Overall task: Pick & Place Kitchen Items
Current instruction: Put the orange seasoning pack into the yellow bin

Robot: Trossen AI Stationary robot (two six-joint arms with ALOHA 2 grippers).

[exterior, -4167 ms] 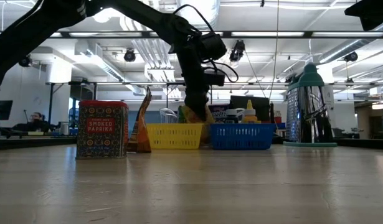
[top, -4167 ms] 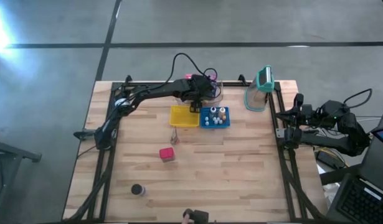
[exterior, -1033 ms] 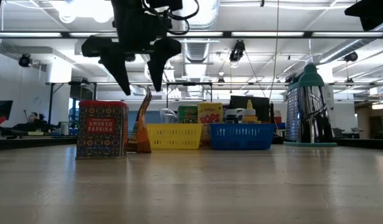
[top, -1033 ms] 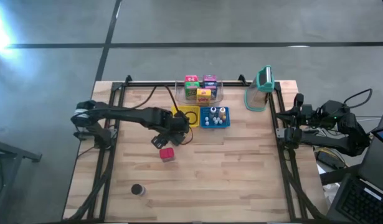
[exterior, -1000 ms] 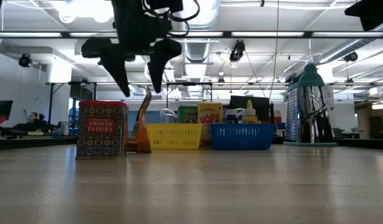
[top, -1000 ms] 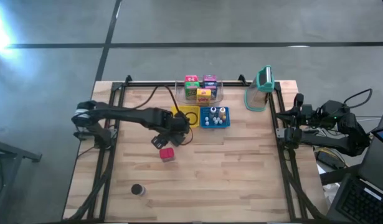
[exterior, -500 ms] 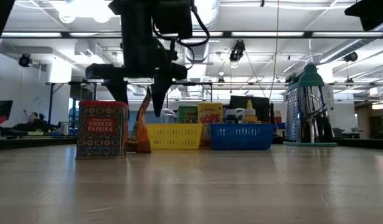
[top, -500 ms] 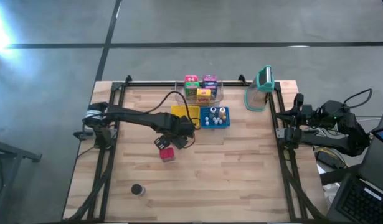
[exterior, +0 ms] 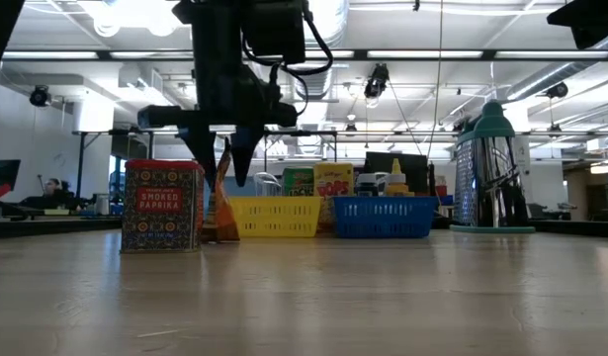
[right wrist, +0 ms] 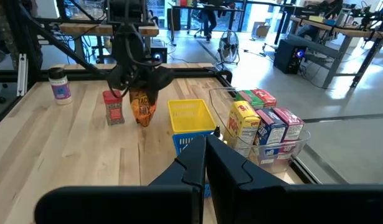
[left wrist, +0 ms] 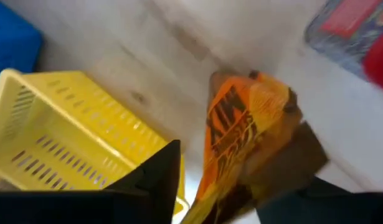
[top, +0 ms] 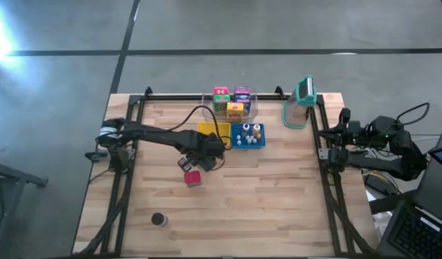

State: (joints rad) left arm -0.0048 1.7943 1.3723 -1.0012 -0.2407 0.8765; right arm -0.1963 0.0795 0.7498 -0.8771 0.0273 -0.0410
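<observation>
Item: orange pouch [left wrist: 247, 140], soft, printed, standing upright on the bench [top: 278, 194] just beside the yellow basket [top: 212, 129] and near the red tin [exterior: 162, 206].

Position relative to pincer: directly below the left pincer [exterior: 222, 158]. Low view shows its peak rising into the gap between the two fingers; wrist view shows the pouch filling that gap, with the basket's corner close by one finger [left wrist: 155, 180].

Pincer state: left pincer about half open and closing, fingers pointing down, holding nothing; no contact with the pouch can be made out.

Risks, as judged:
- Pouch is light and tall on a narrow base. A finger catching its top on the way down would likely tip it toward the tin or basket.
- The basket-side finger could strike the basket rim and shove the basket.
- Closing high on the thin crimped top may give a weak hold, and the pouch could slip out on lifting.

Other stock: blue basket [top: 248, 135] holding small bottles; cartons [top: 231, 101] in a clear tray at the far edge; jar [top: 159, 219] near the front.

Right pincer [right wrist: 205, 163]: parked off the bench's right side, fingers together, empty.
</observation>
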